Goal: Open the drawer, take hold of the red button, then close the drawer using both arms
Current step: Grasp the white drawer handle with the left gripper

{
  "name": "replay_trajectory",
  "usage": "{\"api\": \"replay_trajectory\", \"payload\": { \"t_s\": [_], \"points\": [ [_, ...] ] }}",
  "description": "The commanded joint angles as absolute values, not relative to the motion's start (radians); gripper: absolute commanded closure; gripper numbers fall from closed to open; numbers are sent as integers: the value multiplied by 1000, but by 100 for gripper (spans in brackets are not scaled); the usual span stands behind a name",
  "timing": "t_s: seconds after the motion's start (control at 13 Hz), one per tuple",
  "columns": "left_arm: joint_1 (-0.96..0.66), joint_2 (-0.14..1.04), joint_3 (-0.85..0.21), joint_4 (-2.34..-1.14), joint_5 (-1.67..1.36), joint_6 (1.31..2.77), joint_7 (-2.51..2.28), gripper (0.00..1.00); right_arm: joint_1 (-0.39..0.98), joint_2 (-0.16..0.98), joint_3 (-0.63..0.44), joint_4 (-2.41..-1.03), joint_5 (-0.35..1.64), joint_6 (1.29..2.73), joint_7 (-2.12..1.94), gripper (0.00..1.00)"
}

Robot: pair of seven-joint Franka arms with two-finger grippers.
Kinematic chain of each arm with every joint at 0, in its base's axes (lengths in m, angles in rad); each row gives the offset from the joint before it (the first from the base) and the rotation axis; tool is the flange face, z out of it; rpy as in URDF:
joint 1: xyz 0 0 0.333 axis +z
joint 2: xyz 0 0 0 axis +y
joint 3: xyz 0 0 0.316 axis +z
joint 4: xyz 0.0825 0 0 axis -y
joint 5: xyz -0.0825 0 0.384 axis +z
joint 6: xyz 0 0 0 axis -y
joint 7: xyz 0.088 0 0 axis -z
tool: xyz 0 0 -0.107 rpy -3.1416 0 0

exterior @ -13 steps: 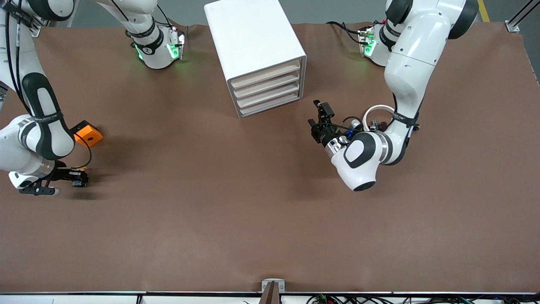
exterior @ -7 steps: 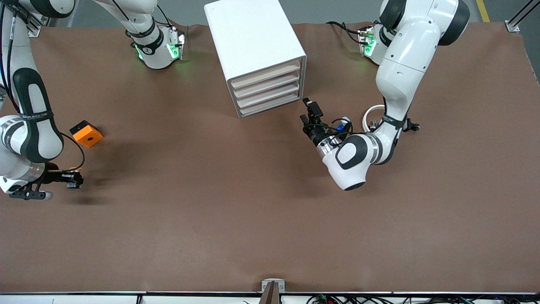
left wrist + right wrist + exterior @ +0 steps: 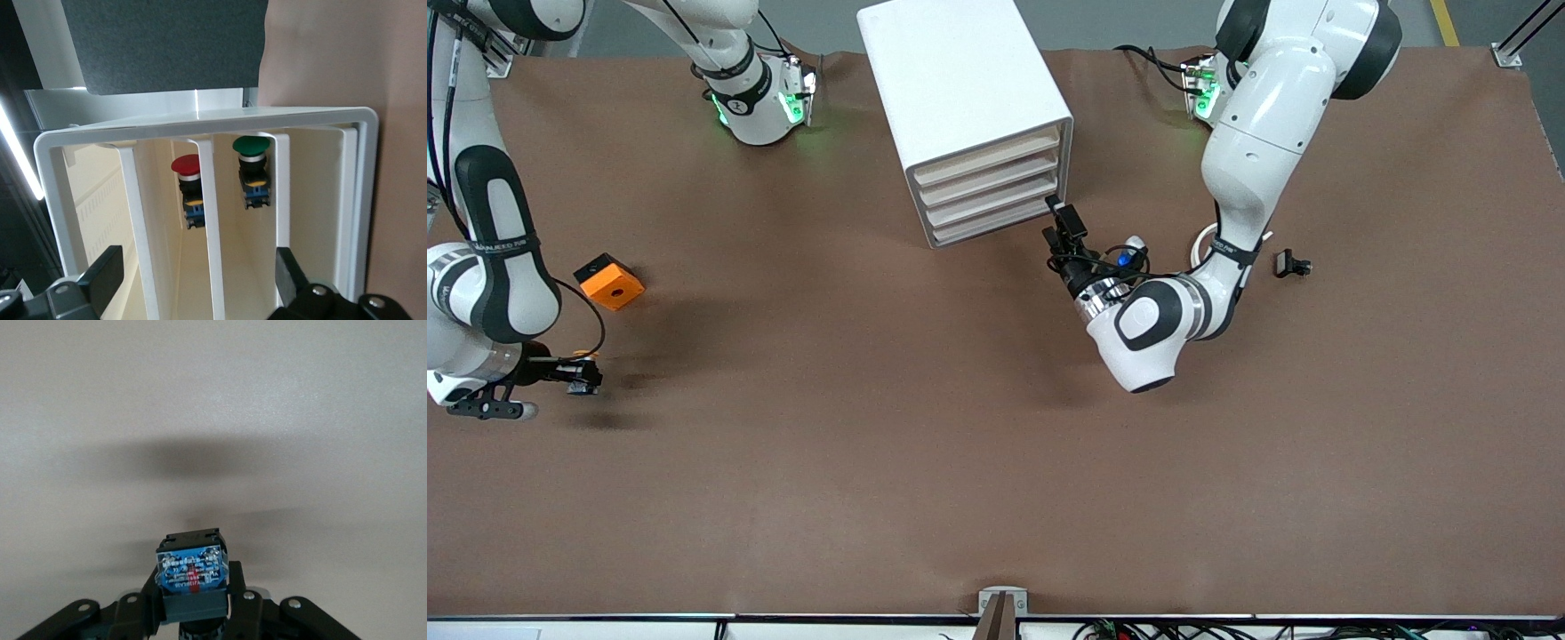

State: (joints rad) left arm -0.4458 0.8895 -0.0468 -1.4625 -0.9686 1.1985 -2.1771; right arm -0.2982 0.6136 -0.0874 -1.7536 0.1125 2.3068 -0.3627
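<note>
L hand [image 3: 1060,224] moved up to cabinet [image 3: 969,116].

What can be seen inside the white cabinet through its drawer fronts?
The left wrist view shows a red button and a green button inside the cabinet, in adjacent drawers. The other drawers' contents are not visible.

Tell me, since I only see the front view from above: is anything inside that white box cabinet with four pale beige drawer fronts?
Observer: Yes. The left wrist view looks into the white box cabinet. A small push button with a red mushroom cap sits in one compartment, and a similar green-capped button in the compartment beside it.
Operator: Is the left end effector gripping anything?
Observer: No. The left end effector is open, with its fingers apart in front of the cabinet.
Operator: And the right one?
Observer: The right end effector, at the right arm's end of the table, is shut on a small black-and-blue block.
</note>
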Motion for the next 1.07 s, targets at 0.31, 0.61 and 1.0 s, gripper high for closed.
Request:
{"api": "replay_trajectory", "payload": {
  "t_s": [0.31,0.61,1.0],
  "points": [
    [-503,920,-44,-1465,-976,1149,-2220,47,-319,637,-83,-1761,98,2370,-365,100],
    [-518,910,-43,-1505,-953,1127,-2221,48,-328,644,-83,-1764,97,2385,-365,100],
    [-511,894,-43,-1552,-916,1127,-2221,48,-328,646,-83,-1764,97,2385,-364,34]
  ]
}}
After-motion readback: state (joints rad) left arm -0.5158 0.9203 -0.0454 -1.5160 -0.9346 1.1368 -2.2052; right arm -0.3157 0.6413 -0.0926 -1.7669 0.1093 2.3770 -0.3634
